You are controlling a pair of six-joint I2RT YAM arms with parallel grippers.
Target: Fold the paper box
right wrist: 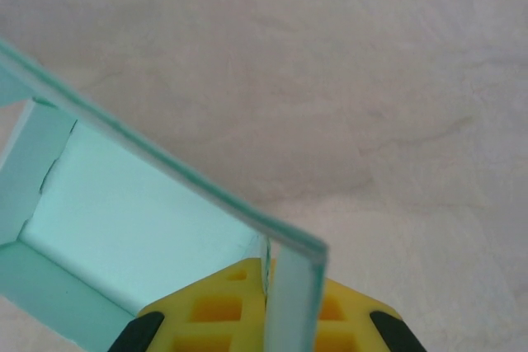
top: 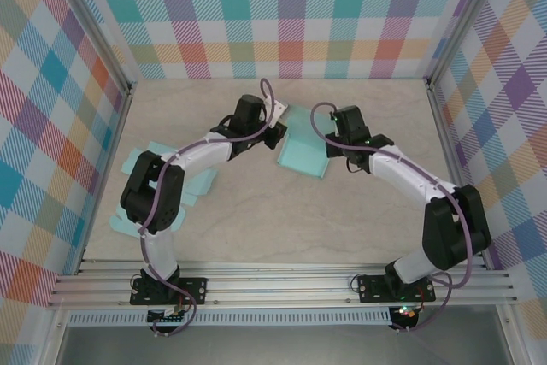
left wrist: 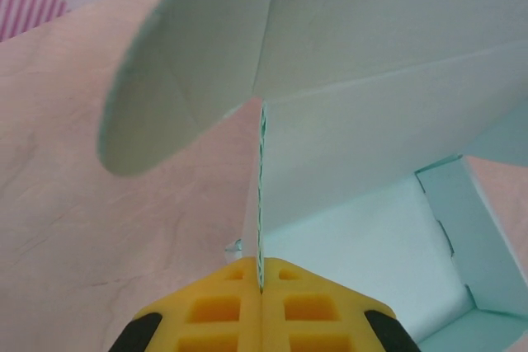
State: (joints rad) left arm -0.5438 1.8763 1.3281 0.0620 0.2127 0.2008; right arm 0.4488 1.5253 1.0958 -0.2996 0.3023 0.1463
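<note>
The pale teal paper box (top: 303, 150) lies partly folded at the middle of the table, between my two arms. My left gripper (top: 275, 132) is at its left side and is shut on a thin upright wall of the box (left wrist: 261, 204), whose edge runs down between the yellow pads (left wrist: 216, 311). A rounded flap (left wrist: 190, 63) arches above that gripper. My right gripper (top: 332, 144) is at the box's right side, shut on a box wall (right wrist: 293, 294) that stands between its yellow pads (right wrist: 219, 311). The box's inner floor (right wrist: 132, 228) shows to the left.
Several flat teal box blanks (top: 141, 164) lie at the left of the table, under the left arm. Checked fabric walls on metal posts (top: 128, 91) enclose the workspace. A metal rail (top: 282, 284) runs along the near edge.
</note>
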